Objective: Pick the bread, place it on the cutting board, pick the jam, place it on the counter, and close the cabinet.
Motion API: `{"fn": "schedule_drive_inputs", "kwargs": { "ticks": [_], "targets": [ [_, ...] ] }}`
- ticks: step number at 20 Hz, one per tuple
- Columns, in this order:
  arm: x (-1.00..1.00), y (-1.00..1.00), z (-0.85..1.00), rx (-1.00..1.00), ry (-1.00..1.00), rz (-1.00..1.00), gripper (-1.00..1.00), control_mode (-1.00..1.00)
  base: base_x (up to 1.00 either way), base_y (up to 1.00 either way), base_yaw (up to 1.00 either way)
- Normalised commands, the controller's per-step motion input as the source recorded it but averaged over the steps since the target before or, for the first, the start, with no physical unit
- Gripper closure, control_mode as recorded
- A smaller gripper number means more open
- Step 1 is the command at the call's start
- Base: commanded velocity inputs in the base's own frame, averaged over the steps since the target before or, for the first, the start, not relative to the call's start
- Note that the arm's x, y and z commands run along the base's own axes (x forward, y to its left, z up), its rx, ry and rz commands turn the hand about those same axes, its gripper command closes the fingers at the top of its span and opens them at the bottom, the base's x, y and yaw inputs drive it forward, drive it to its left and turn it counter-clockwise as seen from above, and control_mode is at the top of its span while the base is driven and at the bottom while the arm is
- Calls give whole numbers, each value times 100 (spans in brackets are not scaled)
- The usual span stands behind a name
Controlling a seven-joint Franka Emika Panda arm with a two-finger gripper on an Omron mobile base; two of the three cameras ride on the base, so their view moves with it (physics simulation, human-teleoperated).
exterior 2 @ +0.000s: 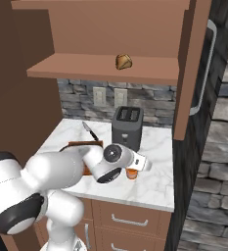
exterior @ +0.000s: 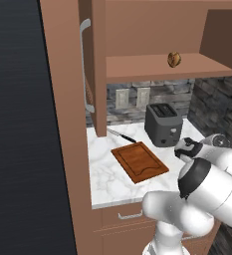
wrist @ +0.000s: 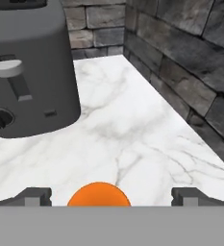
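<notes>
small squat orange jam jar sits on the white marble counter between the gripper fingers, spread apart; withdrawing carelessly could topple it.

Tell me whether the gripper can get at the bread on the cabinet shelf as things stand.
Probably yes: the bread lies alone at the open shelf's front, doors swung aside. The gripper is low by the jam, so it must rise.
</notes>
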Motion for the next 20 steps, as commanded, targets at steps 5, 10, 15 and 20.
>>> {"fn": "schedule_drive_inputs", "kwargs": {
  "ticks": [5, 10, 15, 20],
  "targets": [
    [0, -1, 40, 0, -1, 0, -100, -100, 0, 0, 0],
    [-1, 0, 41, 0, -2, 0, -100, -100, 0, 0, 0],
    [-2, 0, 37, -1, -1, 0, -100, -100, 0, 0, 0],
    [-5, 0, 34, -3, 0, 0, -100, -100, 0, 0, 0]
  ]
}}
